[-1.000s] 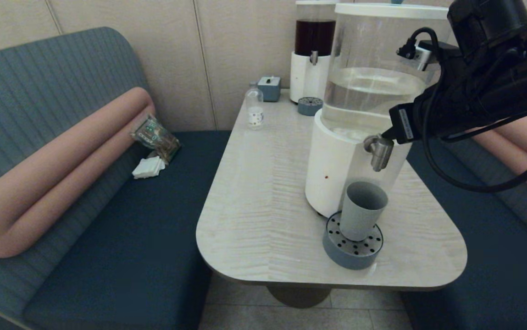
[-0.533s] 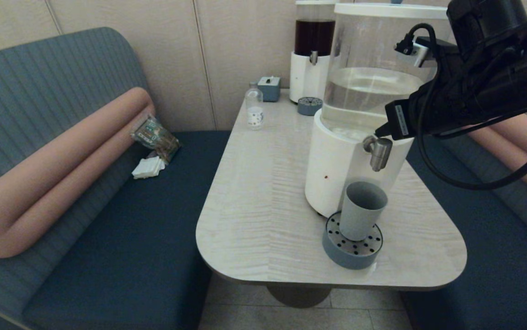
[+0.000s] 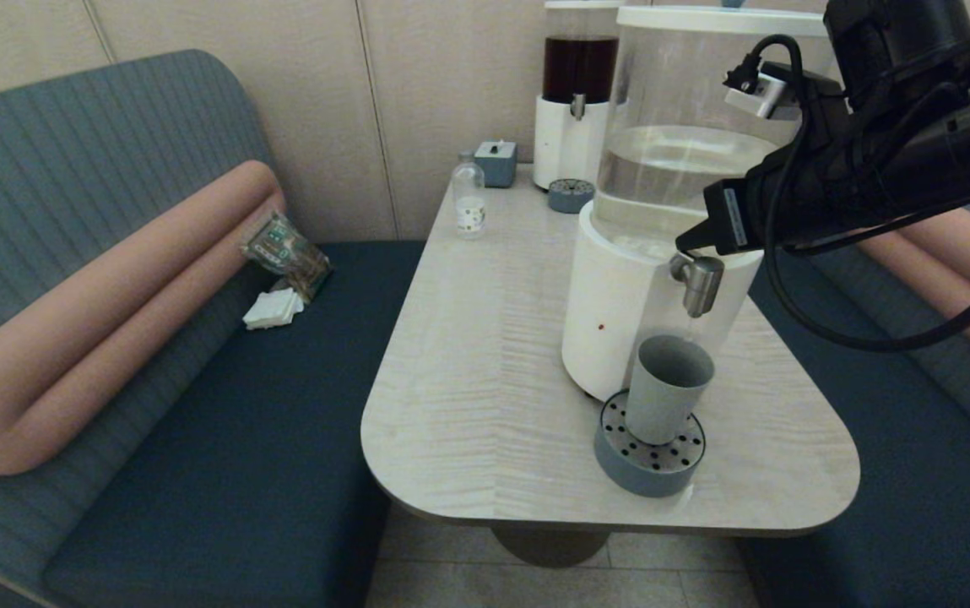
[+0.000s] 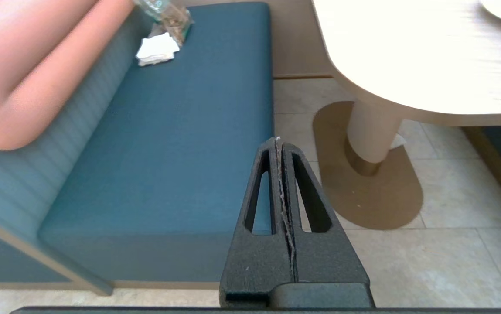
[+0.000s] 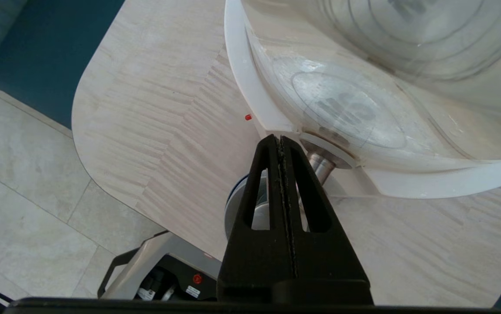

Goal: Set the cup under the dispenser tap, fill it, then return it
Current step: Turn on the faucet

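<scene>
Your right gripper [image 3: 689,245] has crept left and a bit forward over the last second. Its tip now sits on top of the dispenser tap [image 3: 698,283], where a second ago it was just right of it. Fingers are pressed flat together, holding nothing; the closed tip is doing the pushing.

A faint thread of liquid seems to run from the spout toward the cup [image 3: 667,388], so I'd judge the fill has just started. I can't see the level inside the cup yet.

The cup stands upright on the round drip tray [image 3: 649,464], directly below the tap, near the table's front right. Placement is done; fill and return remain.

Your left gripper [image 4: 277,148] is parked low, off the table's left, over the bench edge and floor. Fingers closed, empty.

Surface: pale wood-grain table [image 3: 485,363] with rounded corners on a single pedestal. At the far end are a dark-liquid dispenser [image 3: 576,93], a second small drip tray [image 3: 571,195], a little grey-blue box [image 3: 495,162] and a small clear bottle [image 3: 468,199].

Room: blue booth benches either side with pink bolsters, beige panel wall, tiled floor. A snack packet [image 3: 286,253] and white napkins [image 3: 273,308] lie on the left bench.
</scene>
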